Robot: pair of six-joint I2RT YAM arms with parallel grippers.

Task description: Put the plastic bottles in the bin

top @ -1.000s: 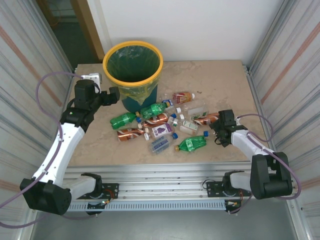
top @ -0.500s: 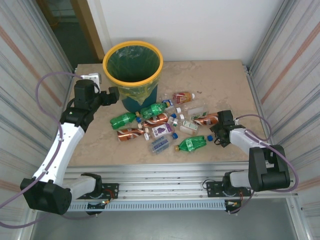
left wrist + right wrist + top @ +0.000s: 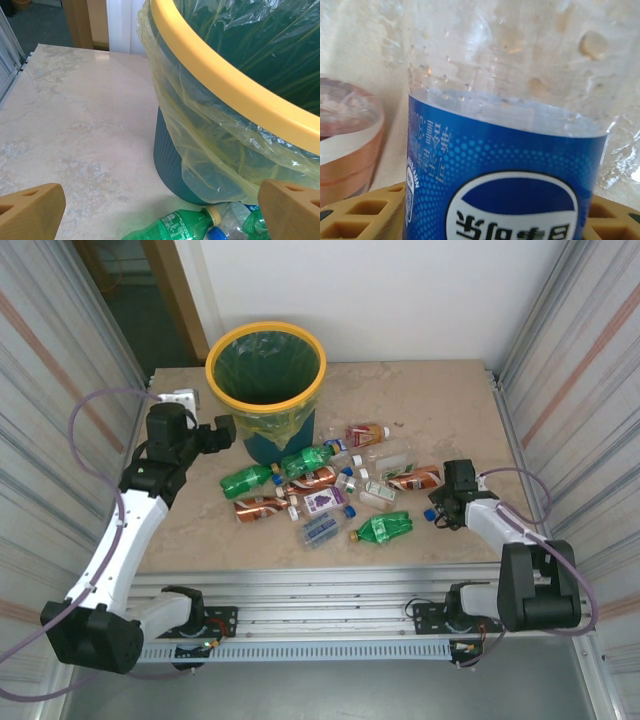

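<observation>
The left claw (image 3: 228,430) hangs just beside the left wall of the bin (image 3: 266,403), released, its fingers wide apart with nothing between them. Below it, close to the foot of the bin, lies a green bottle (image 3: 172,225). Its long axis runs across the surface (image 3: 75,125) and its neck points to the right, toward the foot of the bin. The plastic bottles (image 3: 310,478) are scattered in front of the bin and to the right of it, all lying flat, with their necks turned in many directions. None can be seen inside the bin. They look empty and crushed, so I judge them very light, with thin walls that give way under pressure and a smooth skin that may slip. The best hold is probably across the middle of the body, on the label, or near the neck where the plastic is stiffer. Far to the right of the bin, toward the near edge, the right claw (image 3: 447,504) appears clenched on a clear bottle with a blue label (image 3: 505,200), gripping it at the label. The long axis of this bottle runs straight out ahead of the fingers, but I cannot tell which end carries the cap.
</observation>
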